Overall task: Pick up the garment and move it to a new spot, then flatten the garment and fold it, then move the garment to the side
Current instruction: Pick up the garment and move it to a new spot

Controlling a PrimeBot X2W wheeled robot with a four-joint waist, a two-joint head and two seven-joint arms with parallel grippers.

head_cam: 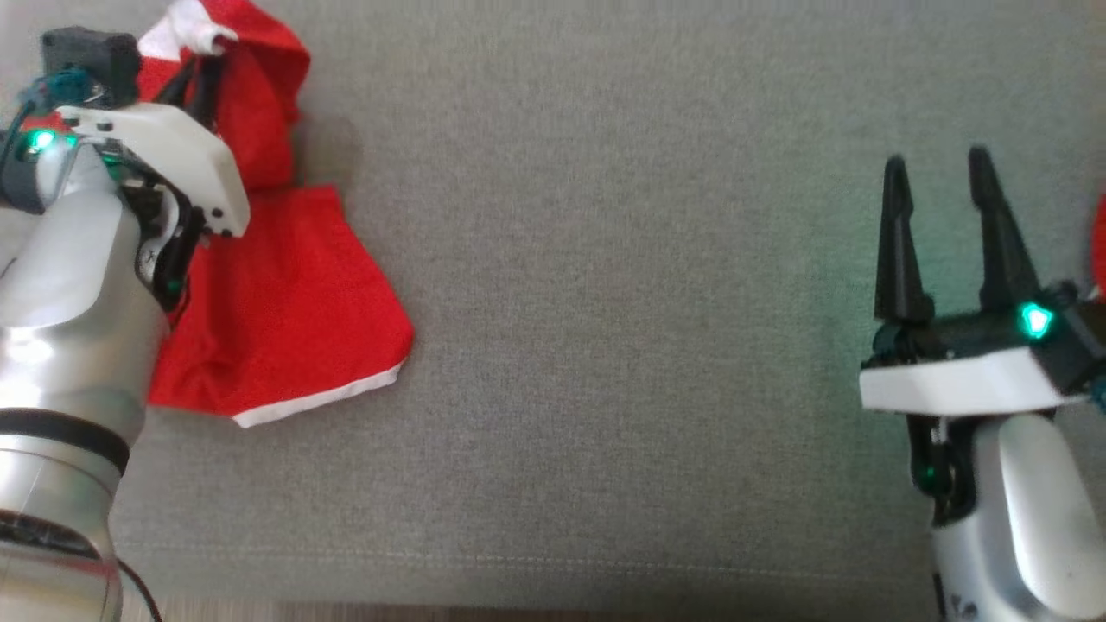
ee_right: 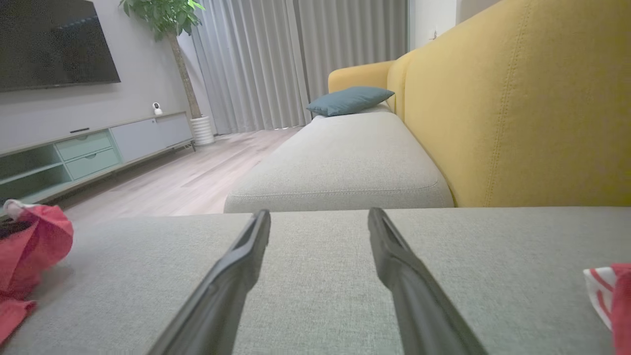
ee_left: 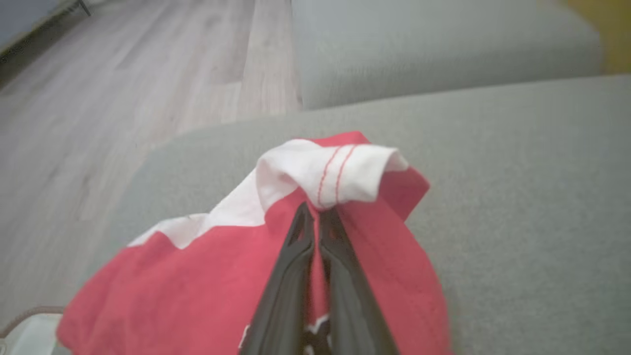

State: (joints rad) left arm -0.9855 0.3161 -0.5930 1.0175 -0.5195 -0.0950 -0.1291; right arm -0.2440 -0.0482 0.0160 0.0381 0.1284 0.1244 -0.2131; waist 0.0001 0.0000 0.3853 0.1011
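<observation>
The garment is red with white trim and lies crumpled at the left of the grey sofa seat. My left gripper is shut on a raised fold of it near the white hem. In the left wrist view the closed fingers pinch the red cloth of the garment just under the white cuff. The garment also appears at the left edge of the right wrist view. My right gripper hovers open over bare seat fabric at the right, fingers spread with nothing between them.
A second red and white cloth peeks in at the right edge. A yellow sofa back stands behind the seat, with another grey cushion and a blue pillow beyond. Wooden floor lies past the seat's edge.
</observation>
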